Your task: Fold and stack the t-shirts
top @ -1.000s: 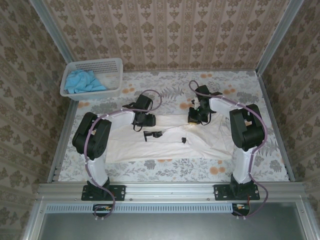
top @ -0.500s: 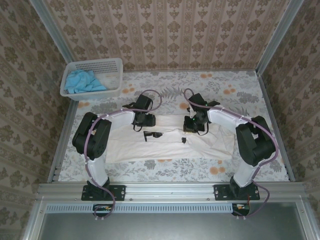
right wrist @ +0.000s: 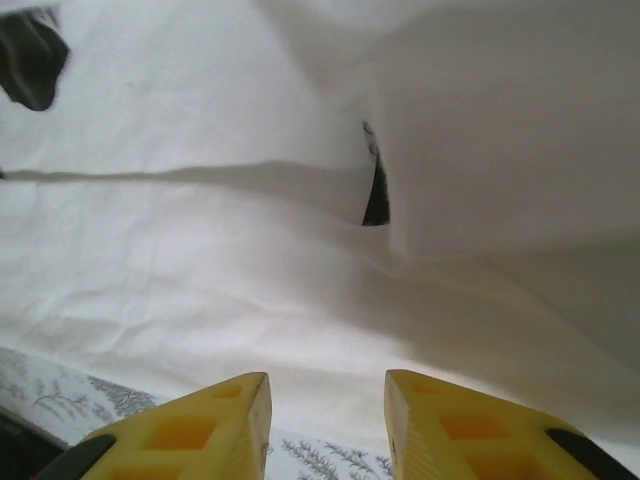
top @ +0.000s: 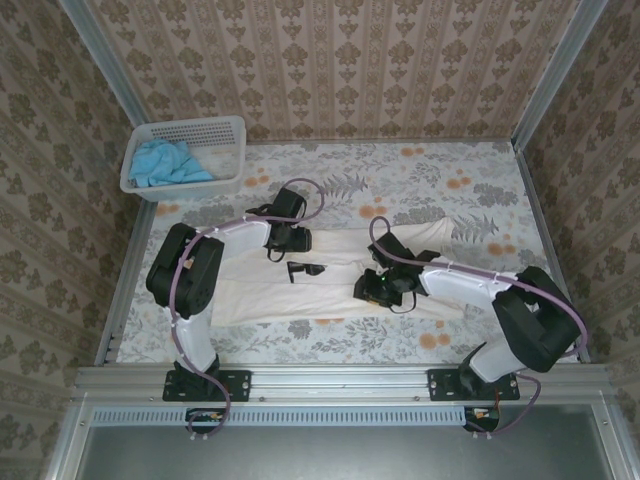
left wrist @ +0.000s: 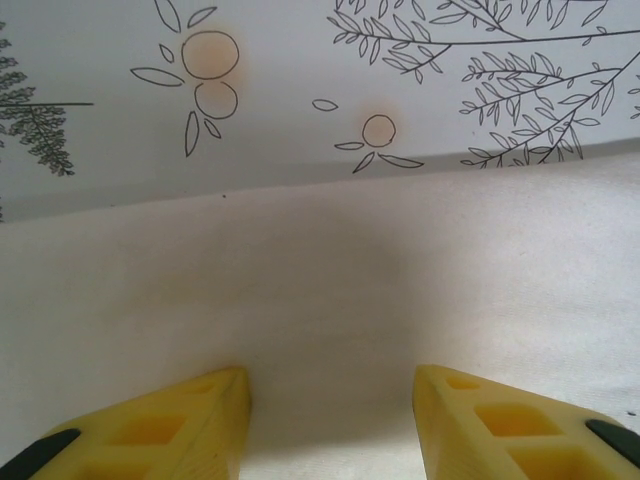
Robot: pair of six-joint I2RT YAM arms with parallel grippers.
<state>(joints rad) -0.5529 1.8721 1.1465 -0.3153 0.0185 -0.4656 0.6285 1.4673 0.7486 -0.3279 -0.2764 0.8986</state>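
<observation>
Left arm (top: pixel 215 245) bent over cream shirt (top: pixel 330 292), left fingers (left wrist: pixel 190 425) spread; right arm (top: pixel 470 283) stretched leftward, right fingers (right wrist: pixel 200 425) parted.

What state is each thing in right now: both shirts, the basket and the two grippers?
White shirt: spread on the table, partly folded, not gripped.
Blue shirt: crumpled in the basket, unfolded.
Basket: upright at the far left corner, holding the blue shirt.
Left gripper: open, low over the white shirt by its far edge.
Right gripper: open, over the white shirt by its near edge.
</observation>
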